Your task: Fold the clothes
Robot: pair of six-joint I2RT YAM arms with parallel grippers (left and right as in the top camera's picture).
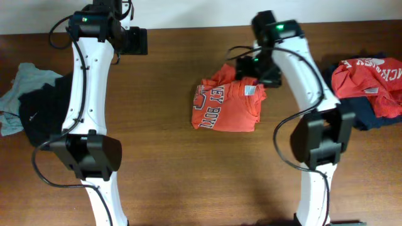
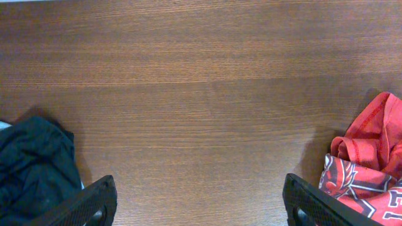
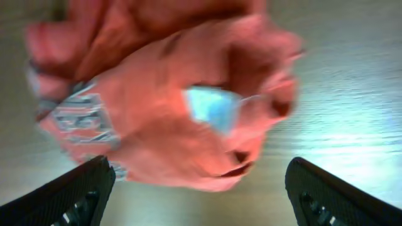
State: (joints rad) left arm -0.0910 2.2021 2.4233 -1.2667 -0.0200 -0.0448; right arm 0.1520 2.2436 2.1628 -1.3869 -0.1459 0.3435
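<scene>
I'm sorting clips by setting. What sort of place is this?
Probably a robotics lab bench set up for laundry folding, not a home: two white robot arms stand on a wooden table, one folded orange T-shirt lies mid-table, and heaps of unfolded clothes wait at both ends.

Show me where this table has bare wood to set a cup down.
Widest bare wood: between the left arm and the folded orange T-shirt, continuing past its near edge to the right arm. Crowded: far left with black and pale garments, far right with the red pile.

Brown wood-grain table, pale wall behind
</scene>
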